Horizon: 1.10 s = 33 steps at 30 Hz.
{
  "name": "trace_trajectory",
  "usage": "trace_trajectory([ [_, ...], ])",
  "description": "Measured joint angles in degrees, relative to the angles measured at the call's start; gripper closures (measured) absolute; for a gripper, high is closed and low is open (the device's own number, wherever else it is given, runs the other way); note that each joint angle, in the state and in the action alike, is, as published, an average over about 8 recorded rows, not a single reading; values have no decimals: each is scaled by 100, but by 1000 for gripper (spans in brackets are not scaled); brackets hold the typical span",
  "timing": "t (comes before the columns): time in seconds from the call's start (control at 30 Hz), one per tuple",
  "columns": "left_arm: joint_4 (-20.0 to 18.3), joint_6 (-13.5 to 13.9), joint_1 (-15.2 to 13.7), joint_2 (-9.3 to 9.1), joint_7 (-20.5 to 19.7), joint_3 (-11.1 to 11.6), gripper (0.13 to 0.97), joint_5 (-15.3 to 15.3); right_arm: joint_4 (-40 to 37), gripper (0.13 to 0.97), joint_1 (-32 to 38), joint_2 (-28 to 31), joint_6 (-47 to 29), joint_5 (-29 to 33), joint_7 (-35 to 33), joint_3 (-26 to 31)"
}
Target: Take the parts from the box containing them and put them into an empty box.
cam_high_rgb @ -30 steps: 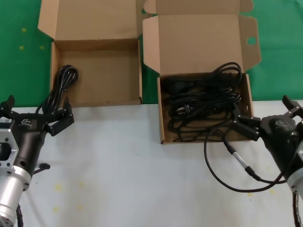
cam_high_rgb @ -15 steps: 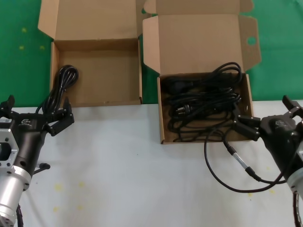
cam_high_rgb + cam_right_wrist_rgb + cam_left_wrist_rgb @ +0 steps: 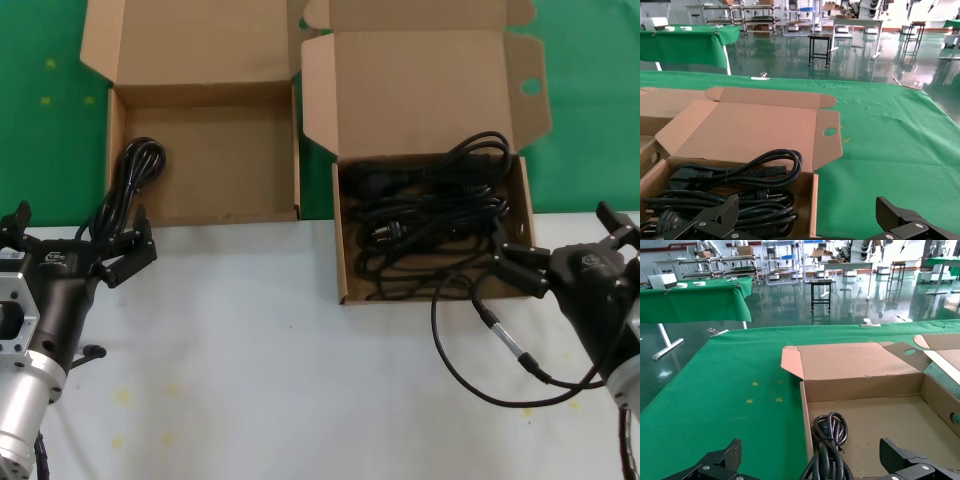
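The box with the round hole [image 3: 530,87] in its flap stands at the right and holds several coiled black power cords [image 3: 430,215]. The plain-lidded box [image 3: 230,160] stands at the left. One cord bundle [image 3: 135,172] lies along its left wall and hangs over the front corner towards my left gripper [image 3: 80,235]. That gripper is open, and in the left wrist view the bundle [image 3: 829,440] runs between its spread fingers [image 3: 725,460]. My right gripper [image 3: 565,245] is open at the full box's front right corner, its cords [image 3: 735,175] ahead of it.
A thin black robot wire with a silver connector [image 3: 500,340] loops over the white table [image 3: 280,380] in front of the right box. Green cloth [image 3: 40,90] covers the surface behind and beside both boxes. Both lids lie folded back behind the boxes.
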<state>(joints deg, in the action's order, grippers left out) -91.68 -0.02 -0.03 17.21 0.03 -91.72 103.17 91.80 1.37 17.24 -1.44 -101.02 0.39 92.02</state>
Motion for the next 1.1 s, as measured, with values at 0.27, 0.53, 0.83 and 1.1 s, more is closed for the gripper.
trace_trajectory([
  [0.27,0,0,0,0,0,0,132,0,0,129,0,0,0,0,0,0],
  [0.53,0,0,0,0,0,0,132,0,0,129,0,0,0,0,0,0],
  [0.83,0,0,0,0,0,0,132,0,0,129,0,0,0,0,0,0],
  [1.1,0,0,0,0,0,0,132,0,0,129,0,0,0,0,0,0],
])
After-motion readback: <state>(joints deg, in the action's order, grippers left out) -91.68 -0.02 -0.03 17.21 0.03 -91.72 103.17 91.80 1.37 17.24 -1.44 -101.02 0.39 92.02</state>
